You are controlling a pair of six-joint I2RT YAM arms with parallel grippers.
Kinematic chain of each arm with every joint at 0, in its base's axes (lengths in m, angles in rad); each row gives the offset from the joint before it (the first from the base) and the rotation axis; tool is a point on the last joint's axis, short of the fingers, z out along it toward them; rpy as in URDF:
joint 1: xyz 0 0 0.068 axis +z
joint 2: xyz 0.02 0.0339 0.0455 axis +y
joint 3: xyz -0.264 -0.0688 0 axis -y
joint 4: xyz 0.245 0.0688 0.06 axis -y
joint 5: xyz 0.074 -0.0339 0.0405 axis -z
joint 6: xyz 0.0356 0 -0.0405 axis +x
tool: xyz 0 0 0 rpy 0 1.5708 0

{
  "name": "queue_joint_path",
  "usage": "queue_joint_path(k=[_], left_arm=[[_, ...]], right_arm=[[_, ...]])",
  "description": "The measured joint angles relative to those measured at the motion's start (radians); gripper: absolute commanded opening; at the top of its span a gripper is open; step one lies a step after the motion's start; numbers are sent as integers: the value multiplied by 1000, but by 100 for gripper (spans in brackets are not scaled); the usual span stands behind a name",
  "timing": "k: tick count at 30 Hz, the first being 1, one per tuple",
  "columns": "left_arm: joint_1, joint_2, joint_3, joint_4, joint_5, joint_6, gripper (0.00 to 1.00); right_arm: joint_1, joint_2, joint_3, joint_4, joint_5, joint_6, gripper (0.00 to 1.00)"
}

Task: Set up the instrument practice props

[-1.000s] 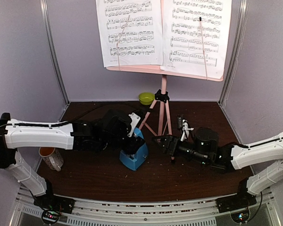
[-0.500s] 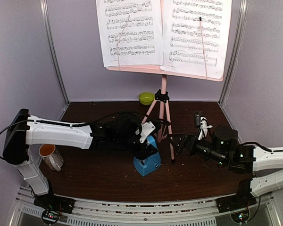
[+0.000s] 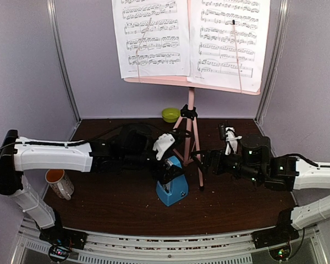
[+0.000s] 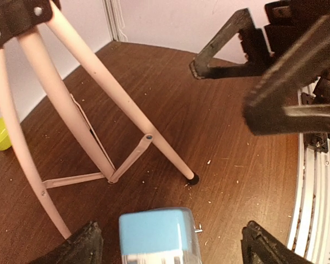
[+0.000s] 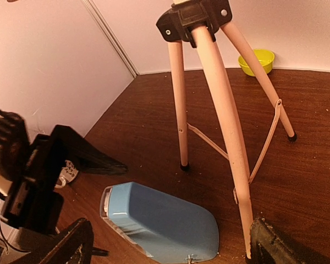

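Both wide — left gripper (image 3: 169,168) straddles metronome (image 3: 173,192) without touching, right gripper (image 3: 204,161) beside stand leg (image 5: 225,110)

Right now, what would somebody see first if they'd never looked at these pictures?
Most likely the two white printed sheet-music pages, spread high on the pink tripod music stand that rises from the dark brown table. Next comes the small blue pyramid metronome by the stand's front foot, with the left gripper open on either side of it.

Top view high, looking down, 2 wrist views low, close, facing each other, sharing metronome (image 4: 159,236), tripod legs (image 5: 225,137).
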Motion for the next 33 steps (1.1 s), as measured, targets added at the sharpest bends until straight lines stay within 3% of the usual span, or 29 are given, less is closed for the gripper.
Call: queue_joint_path(k=[6, 11, 23, 33], left_arm=[[1, -137, -194, 122, -20, -39, 82], [1, -144, -294, 199, -56, -67, 78], [1, -87, -292, 355, -80, -80, 69], [9, -80, -280, 365, -71, -76, 48]], right_arm=[[-46, 79, 63, -17, -49, -10, 97], [-90, 180, 117, -7, -155, 18, 94], [-130, 327, 167, 21, -349, 100, 85], [-143, 367, 176, 52, -414, 137, 84]])
